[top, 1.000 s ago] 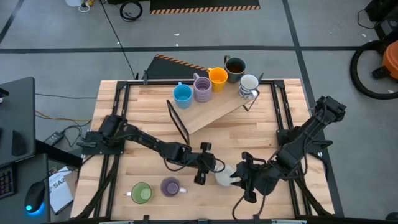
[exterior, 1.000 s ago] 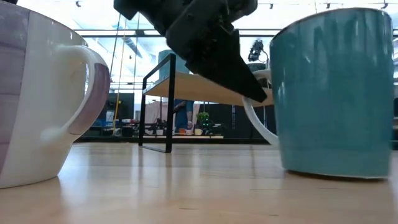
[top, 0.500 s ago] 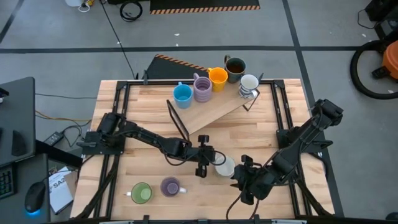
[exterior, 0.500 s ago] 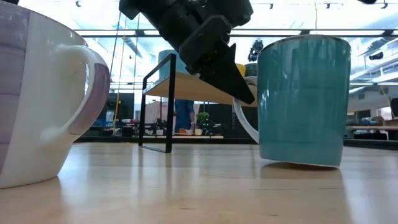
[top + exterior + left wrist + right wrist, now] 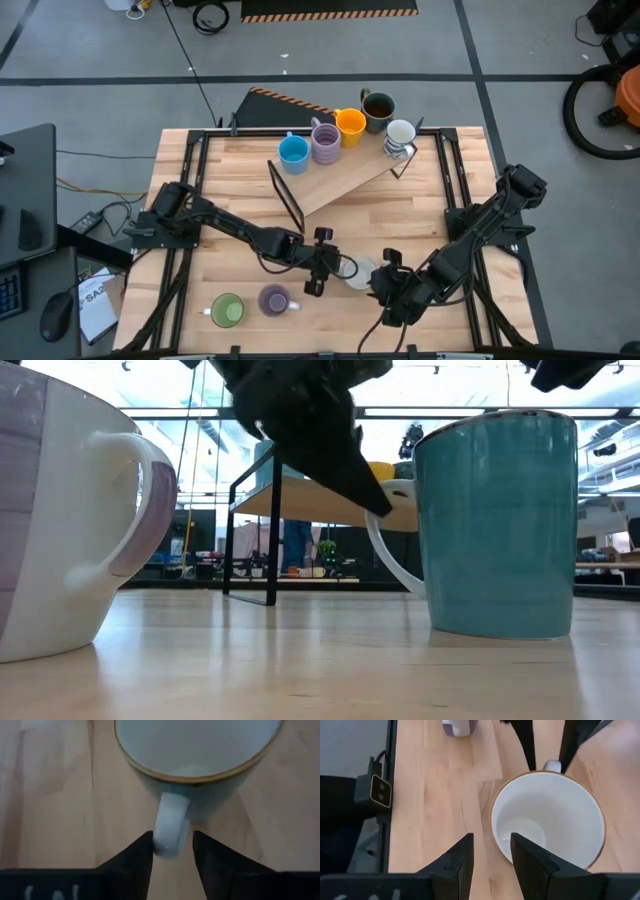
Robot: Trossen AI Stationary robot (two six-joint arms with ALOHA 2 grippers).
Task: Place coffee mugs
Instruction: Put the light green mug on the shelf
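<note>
A pale teal coffee mug (image 5: 358,272), white inside, stands on its base at the table's near middle, its handle (image 5: 170,827) pointing left. My left gripper (image 5: 338,268) is open, one finger on either side of that handle. My right gripper (image 5: 382,275) is open just above the mug's right rim (image 5: 496,827). The low view shows clear space between the right gripper (image 5: 570,372) and the mug's top. Five mugs stand in a row on the sloping wooden shelf (image 5: 345,180). My left gripper comes slanting down from the table's left, and its fingers (image 5: 145,850) lie close along both sides of the mug's handle (image 5: 170,827). Whether either finger touches the handle I cannot tell. The mug stands upright on the table.
A green mug (image 5: 227,310) and a purple mug (image 5: 274,300) stand near the front left edge; the purple one (image 5: 60,510) fills the low view's left. The shelf's black frame (image 5: 287,195) rises behind the arms. Bare wood lies between the shelf and the grippers.
The teal mug was tipped and closer to the front edge; it has gone a little toward the far edge and now stands flat on its base. My right gripper has come down toward the mug's rim. My left gripper has drawn slightly back toward the left.
</note>
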